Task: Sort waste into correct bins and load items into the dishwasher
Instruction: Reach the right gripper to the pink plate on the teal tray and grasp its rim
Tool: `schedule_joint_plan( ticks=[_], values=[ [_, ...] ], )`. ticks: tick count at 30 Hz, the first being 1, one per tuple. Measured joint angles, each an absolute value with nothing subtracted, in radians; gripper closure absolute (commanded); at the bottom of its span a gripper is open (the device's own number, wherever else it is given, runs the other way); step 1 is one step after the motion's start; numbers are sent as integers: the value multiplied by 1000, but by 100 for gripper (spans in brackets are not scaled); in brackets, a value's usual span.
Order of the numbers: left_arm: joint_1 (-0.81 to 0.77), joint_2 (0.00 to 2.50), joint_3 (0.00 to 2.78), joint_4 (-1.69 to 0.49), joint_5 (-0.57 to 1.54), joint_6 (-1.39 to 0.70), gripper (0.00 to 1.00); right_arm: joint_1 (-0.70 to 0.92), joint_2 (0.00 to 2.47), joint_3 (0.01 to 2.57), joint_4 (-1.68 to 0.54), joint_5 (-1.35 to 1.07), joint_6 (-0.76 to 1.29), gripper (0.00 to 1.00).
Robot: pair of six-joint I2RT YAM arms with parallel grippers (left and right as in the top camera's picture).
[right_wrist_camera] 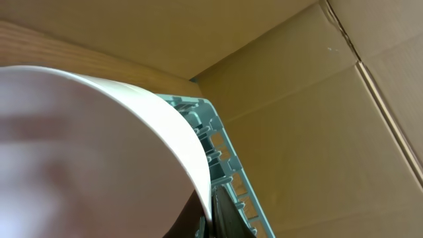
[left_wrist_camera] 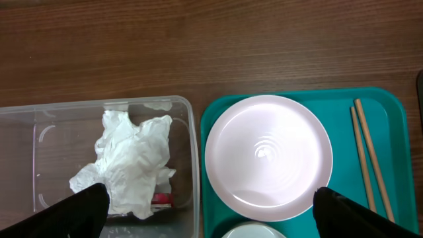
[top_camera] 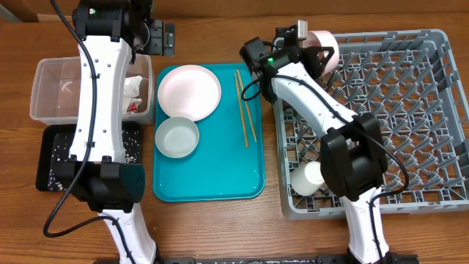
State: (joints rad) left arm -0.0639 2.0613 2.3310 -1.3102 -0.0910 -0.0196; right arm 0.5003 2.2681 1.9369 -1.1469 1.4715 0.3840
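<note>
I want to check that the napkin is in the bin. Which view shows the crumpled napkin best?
Left wrist: the napkin shows large inside the clear tub. Overhead shows only a part beside the left arm. Right wrist does not show it.

Wooden table filled the overhead view edge to edge, mid-brown, grain running left-right. It looked darker and redder in the left wrist view, top half of frame. A pale tan strip sat along the top edge, upper left of the overhead. A thin dark rail ran along the bottom edge, centre. In the right wrist view, brown cardboard panels stood behind the table as a wall, with a fold seam running diagonally at upper right. Light was even, no hard shadows. No floor or window was in view.
</note>
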Motion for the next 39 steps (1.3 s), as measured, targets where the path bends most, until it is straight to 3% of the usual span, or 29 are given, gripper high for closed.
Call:
schedule_joint_plan(
  ticks=[9,11,24,29,32,39],
  values=[
    [-64,2061,2331,-1310,-91,-20,0,533,2270,1937,-1162,1365,385,94],
    [-64,2061,2331,-1310,-91,-20,0,535,2270,1937,-1172,1345,387,62],
    [-64,2061,2331,-1310,-91,-20,0,632,2271,1945,-1256,1060,387,41],
    [-64,2061,2331,-1310,-91,-20,0,659,2247,2006,-1291,851,387,28],
    [-64,2061,2331,-1310,-91,-20,0,634,2201,2058,-1266,628,391,28],
    [-64,2061,2331,-1310,-91,-20,0,558,2165,2049,-1016,96,393,41]
  ],
)
